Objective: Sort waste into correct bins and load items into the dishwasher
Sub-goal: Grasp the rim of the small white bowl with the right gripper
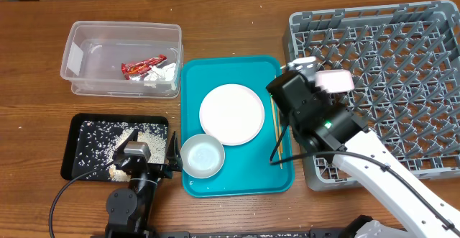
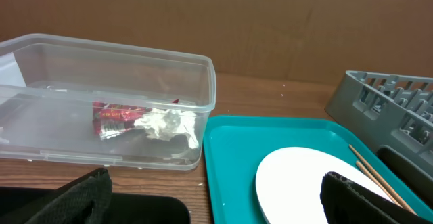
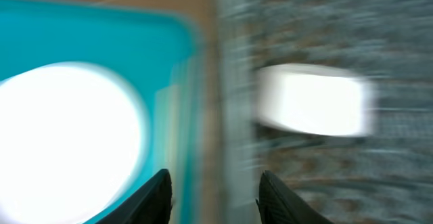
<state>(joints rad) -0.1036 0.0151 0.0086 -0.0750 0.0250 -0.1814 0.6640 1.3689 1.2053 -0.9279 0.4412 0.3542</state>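
The grey dishwasher rack (image 1: 388,80) fills the right side, and a small white cup (image 1: 334,78) lies in it near its left edge. My right gripper (image 1: 298,71) hovers open over that edge with nothing between its fingers. In the blurred right wrist view the cup (image 3: 311,101) is ahead and to the right of this gripper (image 3: 215,197). The white plate (image 1: 231,114), a white bowl (image 1: 202,155) and the chopsticks (image 1: 277,130) lie on the teal tray (image 1: 237,180). My left gripper (image 1: 146,153) stands wide open and empty at the black tray (image 1: 79,126), which holds rice scraps. The clear tub (image 1: 121,57) contains the red wrapper (image 2: 115,118) and the tissue (image 2: 166,124).
The teal tray sits between the two bins and the rack. My right arm (image 1: 374,166) reaches across the rack's front left corner. A cable (image 1: 65,195) trails from the left arm at the table's front edge.
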